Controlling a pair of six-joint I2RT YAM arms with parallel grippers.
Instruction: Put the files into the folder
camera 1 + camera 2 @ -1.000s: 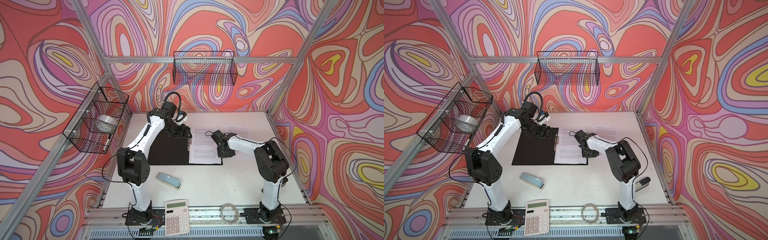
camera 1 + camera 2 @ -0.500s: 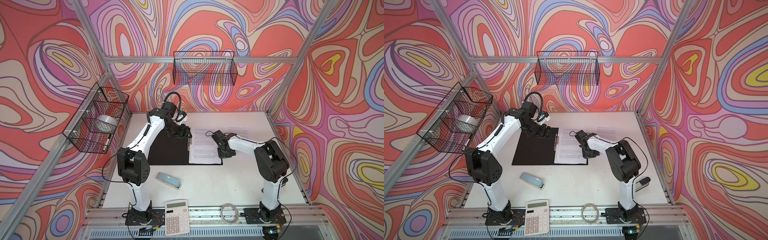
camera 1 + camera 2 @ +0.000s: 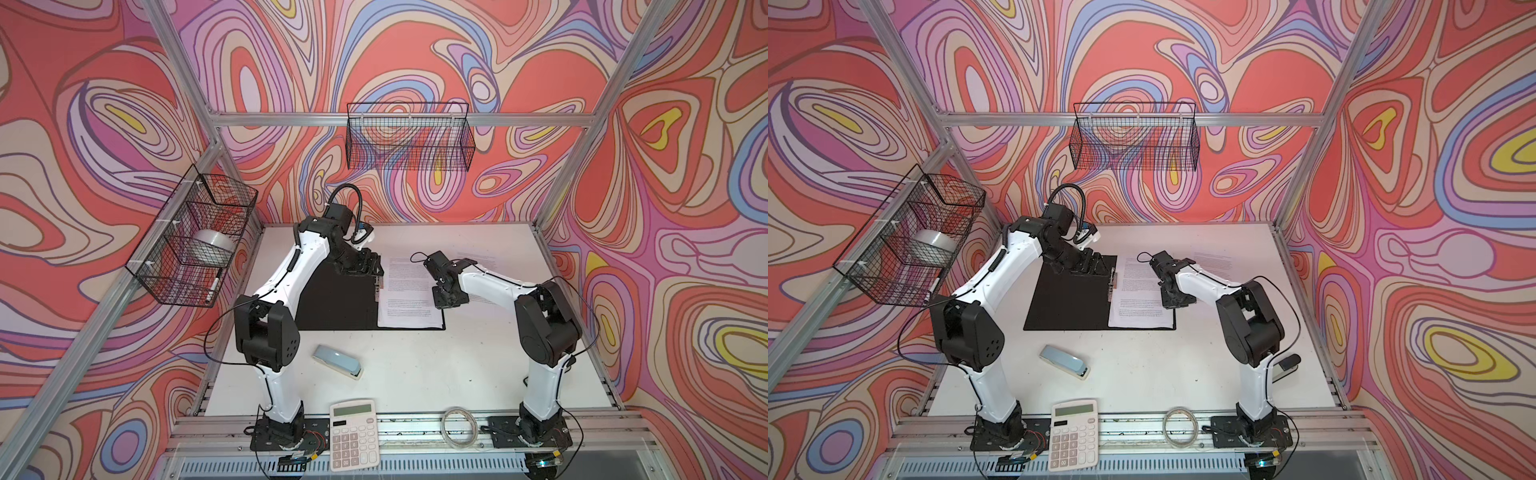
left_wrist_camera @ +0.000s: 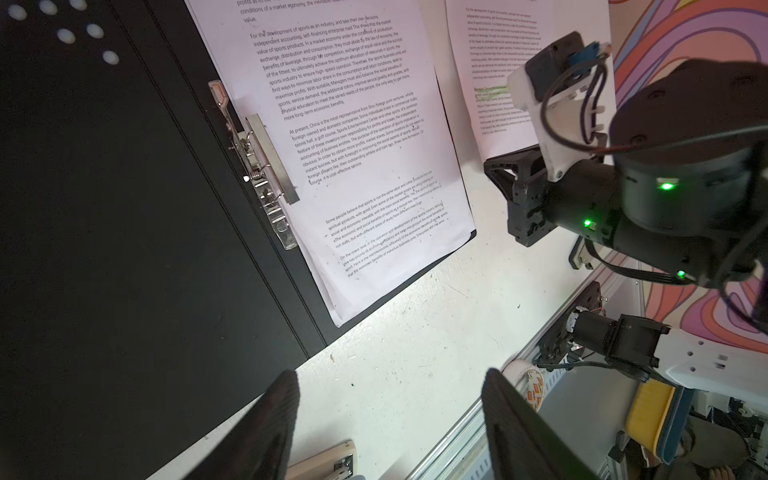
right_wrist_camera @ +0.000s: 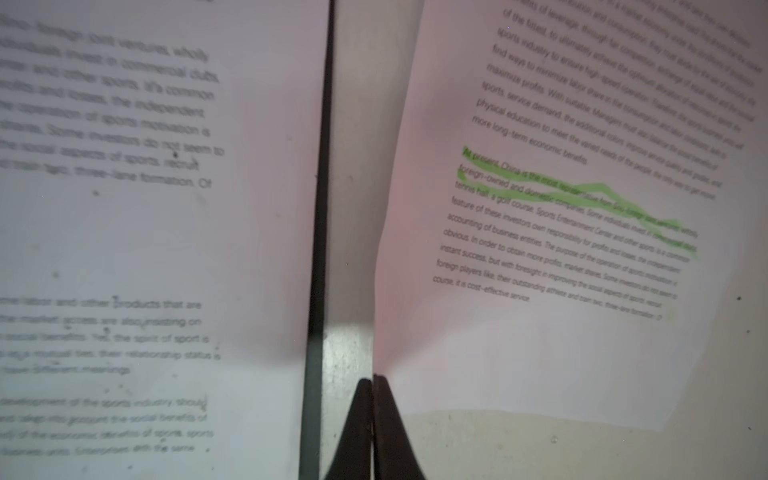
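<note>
The folder [image 3: 338, 303] lies open, black inside up, on the tabletop [image 3: 415, 374]. One printed sheet [image 3: 409, 297] rests on its right half. A green-highlighted sheet [image 5: 582, 249] lies just right of the folder, its corner pinched by the clenched right gripper [image 5: 372, 380]. The left gripper [image 4: 390, 374] hangs released over the folder's far edge.

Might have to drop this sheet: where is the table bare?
Bare: the patch between the folder's front edge, stapler, calculator and right arm. Crowded: around the folder, where the open left pincer hovers and the right pincer pinches the loose sheet.
</note>
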